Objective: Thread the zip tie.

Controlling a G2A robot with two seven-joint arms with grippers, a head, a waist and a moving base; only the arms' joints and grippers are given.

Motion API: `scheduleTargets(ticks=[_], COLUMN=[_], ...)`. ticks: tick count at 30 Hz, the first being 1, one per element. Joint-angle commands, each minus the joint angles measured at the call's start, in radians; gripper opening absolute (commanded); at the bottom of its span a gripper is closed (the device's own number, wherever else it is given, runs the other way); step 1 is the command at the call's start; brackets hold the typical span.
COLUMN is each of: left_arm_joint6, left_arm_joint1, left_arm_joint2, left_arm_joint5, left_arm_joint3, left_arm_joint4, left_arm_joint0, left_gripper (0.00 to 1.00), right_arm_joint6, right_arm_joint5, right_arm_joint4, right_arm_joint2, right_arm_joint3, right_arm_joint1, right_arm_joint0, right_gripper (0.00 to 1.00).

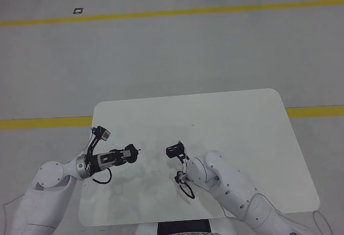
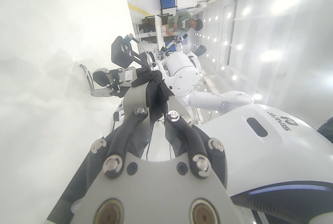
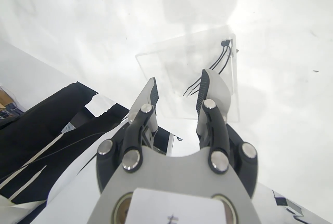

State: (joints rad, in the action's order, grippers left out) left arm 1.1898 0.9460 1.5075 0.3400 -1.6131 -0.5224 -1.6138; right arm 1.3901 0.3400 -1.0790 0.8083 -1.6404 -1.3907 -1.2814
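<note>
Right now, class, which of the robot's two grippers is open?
The right gripper: its jaws stand well apart, pointing at the clear tray of black zip ties. The left gripper has its jaws pressed together.

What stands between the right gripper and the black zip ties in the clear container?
Nothing visible does. The right gripper, open, hangs above the clear container, and the black zip ties lie inside, just beyond it. Whether a clear lid covers them cannot be told.

One table (image 1: 236, 117) is carrying one clear tray (image 3: 169, 66); two or three black zip ties (image 3: 224, 42) are lying inside, overlapping, hard to count; two hands are hovering — left hand (image 2: 156, 83), right hand (image 3: 178, 82).
</note>
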Motion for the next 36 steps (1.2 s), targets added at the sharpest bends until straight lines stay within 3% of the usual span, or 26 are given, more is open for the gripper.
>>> scheduleTargets(ticks=[1,20,23,36], left_arm_joint6=[0.0,0.0,0.0,0.0], left_arm_joint1=[0.0,0.0,0.0,0.0], left_arm_joint2=[0.0,0.0,0.0,0.0], left_arm_joint5=[0.0,0.0,0.0,0.0], left_arm_joint3=[0.0,0.0,0.0,0.0], left_arm_joint4=[0.0,0.0,0.0,0.0], left_arm_joint0=[0.0,0.0,0.0,0.0], left_gripper=[0.0,0.0,0.0,0.0], right_arm_joint6=[0.0,0.0,0.0,0.0], right_arm_joint5=[0.0,0.0,0.0,0.0], right_arm_joint4=[-0.01,-0.041,-0.042,-0.047], right_arm_joint2=[0.001,0.02,0.023,0.037], right_arm_joint3=[0.01,0.073,0.075,0.068], right_arm_joint1=[-0.006,-0.048,-0.05,-0.055], right_arm_joint0=[0.001,0.003,0.002,-0.006], right_gripper=[0.34,0.33,0.26,0.17])
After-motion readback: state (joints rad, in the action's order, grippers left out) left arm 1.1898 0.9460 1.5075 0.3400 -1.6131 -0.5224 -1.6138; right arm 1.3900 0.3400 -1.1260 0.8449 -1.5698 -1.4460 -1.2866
